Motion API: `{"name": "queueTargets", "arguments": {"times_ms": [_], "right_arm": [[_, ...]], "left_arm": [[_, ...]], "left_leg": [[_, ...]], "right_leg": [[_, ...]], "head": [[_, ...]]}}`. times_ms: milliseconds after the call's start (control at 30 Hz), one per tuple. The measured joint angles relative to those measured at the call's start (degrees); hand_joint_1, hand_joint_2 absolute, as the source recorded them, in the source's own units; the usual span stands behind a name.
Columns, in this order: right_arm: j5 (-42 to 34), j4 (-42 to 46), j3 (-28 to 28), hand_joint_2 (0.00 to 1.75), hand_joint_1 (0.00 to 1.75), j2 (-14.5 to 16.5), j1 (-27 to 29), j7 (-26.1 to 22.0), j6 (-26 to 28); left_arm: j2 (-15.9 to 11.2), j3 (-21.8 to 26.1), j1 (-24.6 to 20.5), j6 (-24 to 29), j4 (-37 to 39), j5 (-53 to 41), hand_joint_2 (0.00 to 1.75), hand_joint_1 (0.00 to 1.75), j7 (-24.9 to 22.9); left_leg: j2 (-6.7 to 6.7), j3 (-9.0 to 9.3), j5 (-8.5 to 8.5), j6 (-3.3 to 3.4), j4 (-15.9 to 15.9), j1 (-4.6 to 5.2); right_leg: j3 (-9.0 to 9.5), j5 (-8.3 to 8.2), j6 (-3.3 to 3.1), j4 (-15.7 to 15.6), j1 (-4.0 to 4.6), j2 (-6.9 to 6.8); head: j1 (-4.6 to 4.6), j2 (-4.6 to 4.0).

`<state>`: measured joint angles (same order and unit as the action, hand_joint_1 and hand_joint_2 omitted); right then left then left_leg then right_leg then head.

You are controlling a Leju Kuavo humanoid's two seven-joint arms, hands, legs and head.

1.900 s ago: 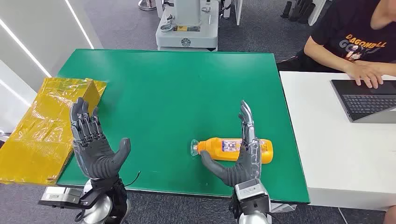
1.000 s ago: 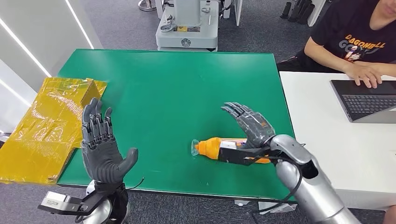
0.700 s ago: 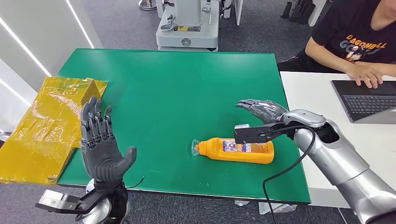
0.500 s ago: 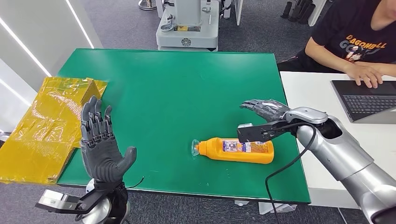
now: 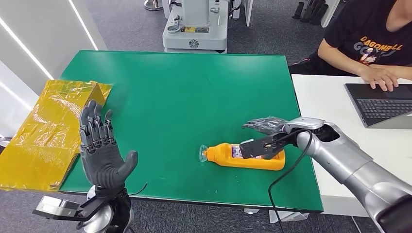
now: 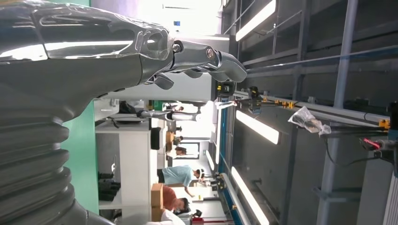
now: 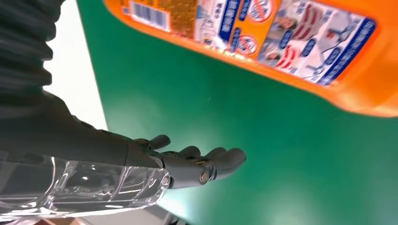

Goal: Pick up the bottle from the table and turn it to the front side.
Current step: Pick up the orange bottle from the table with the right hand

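I see the orange bottle (image 5: 243, 156) lying on its side on the green bench (image 5: 184, 92), near its front right, cap pointing left. My right hand (image 5: 265, 126) hovers just above its far side, fingers spread and holding nothing. My left hand (image 5: 99, 145) is raised upright at the bench's front left, fingers apart, beside yellow wrapping (image 5: 43, 131).

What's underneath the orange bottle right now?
The orange bottle lies on its side on the green table. The right hand hovers behind it; the bottle's underside is hidden.
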<state>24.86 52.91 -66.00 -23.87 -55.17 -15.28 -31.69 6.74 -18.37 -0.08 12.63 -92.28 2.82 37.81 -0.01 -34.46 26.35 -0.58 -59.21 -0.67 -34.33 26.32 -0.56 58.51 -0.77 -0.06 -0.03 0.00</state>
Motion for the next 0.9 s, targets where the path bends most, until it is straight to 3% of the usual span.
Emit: {"name": "queueTargets", "arguments": {"times_ms": [400,900], "right_arm": [[-3.34,-2.68,-6.32,1.75,0.00,2.06,-0.39,-0.02,1.94],[-3.63,-3.24,-8.74,1.75,0.00,1.98,0.69,1.22,2.34]], "left_arm": [[0.16,0.34,0.14,0.39,0.00,0.06,1.75,0.00,0.00],[0.21,0.39,0.70,0.19,0.00,0.35,1.75,0.00,0.00]], "left_leg": [[-0.01,0.00,0.00,0.00,-0.01,0.00],[0.00,0.01,0.00,0.00,-0.03,0.00]], "right_leg": [[0.00,0.00,0.00,-0.02,0.00,-0.01],[-0.01,0.00,0.00,-0.03,0.00,0.00]], "head": [[0.00,0.00],[-0.01,0.00]]}}
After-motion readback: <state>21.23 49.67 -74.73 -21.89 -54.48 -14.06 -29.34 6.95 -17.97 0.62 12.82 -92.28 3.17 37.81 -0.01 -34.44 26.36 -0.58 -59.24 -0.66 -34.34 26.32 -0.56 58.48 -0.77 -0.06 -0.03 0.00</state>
